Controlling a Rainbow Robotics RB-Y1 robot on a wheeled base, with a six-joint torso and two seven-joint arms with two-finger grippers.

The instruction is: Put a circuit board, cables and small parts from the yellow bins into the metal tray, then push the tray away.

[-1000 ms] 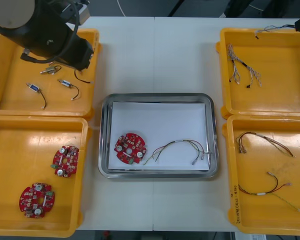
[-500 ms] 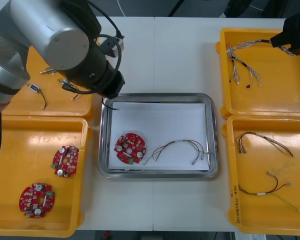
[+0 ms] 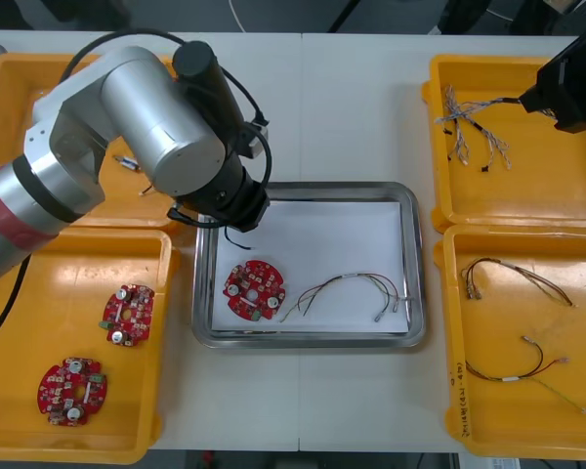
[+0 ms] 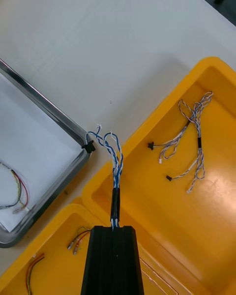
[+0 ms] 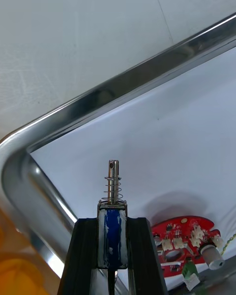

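Note:
My left gripper (image 5: 112,221) is shut on a small metal part (image 5: 113,204) with a blue body and a spring. It hangs over the white inside of the metal tray (image 5: 123,86), near a corner. In the front view the left gripper (image 3: 236,217) is over the tray's (image 3: 308,189) back left corner. A red circuit board (image 3: 254,289) and a red and yellow cable (image 3: 347,291) lie in the tray. My right gripper (image 4: 114,228) is shut on a twisted blue and white cable (image 4: 116,169) that dangles over the bin's rim; in the front view this gripper (image 3: 545,98) is over the back right bin.
Another blue and white cable (image 3: 474,137) lies in the back right yellow bin (image 3: 566,210). The front right bin (image 3: 527,445) holds several cables. Two circuit boards (image 3: 128,314) lie in the front left bin (image 3: 20,293). A small metal part (image 3: 127,162) shows in the back left bin.
The left arm has swung from the back left bin to the tray's back left corner, carrying the small metal part. The right gripper has come down into view with the blue and white cable.

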